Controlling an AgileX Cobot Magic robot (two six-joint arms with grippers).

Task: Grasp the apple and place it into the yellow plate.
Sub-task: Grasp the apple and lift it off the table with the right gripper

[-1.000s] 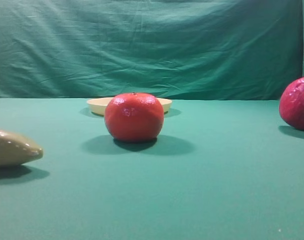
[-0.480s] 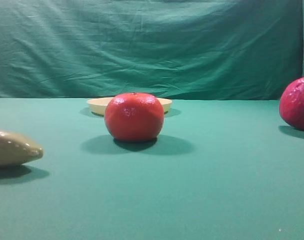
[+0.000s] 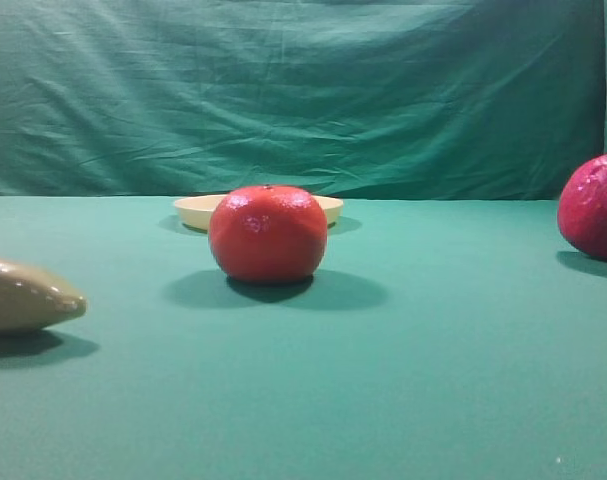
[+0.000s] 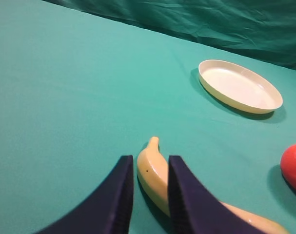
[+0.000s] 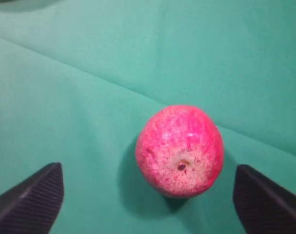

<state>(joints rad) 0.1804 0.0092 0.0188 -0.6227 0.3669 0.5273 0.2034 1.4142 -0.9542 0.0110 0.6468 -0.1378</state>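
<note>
Nothing on the worktop (image 3: 433, 380) has shifted between the earlier high views and this one: apple, orange-red fruit and plate all sit where they were. You find the apple (image 5: 180, 150) in the right wrist view directly below the right gripper (image 5: 152, 200), stem end up, resting on the green cloth with the two fingers (image 5: 28, 202) spread wide at about eight and four o'clock, touching nothing. In the high view the apple sits at the three o'clock edge, well apart from the yellow plate (image 3: 198, 210), which lies at twelve o'clock behind the orange-red fruit (image 3: 268, 233). Your left gripper (image 4: 150, 195) hangs over a banana (image 4: 155, 170), its fingers close together with the banana's tip showing in the narrow gap; whether they press it you cannot tell. Judge the apple as rigid, glossy and likely slick, round enough to roll or squirt out of an off-centre pinch. Take it across its widest girth, fingers level on opposite flanks, below the stem dimple, and close gently but fully before you lift toward the plate.
</note>
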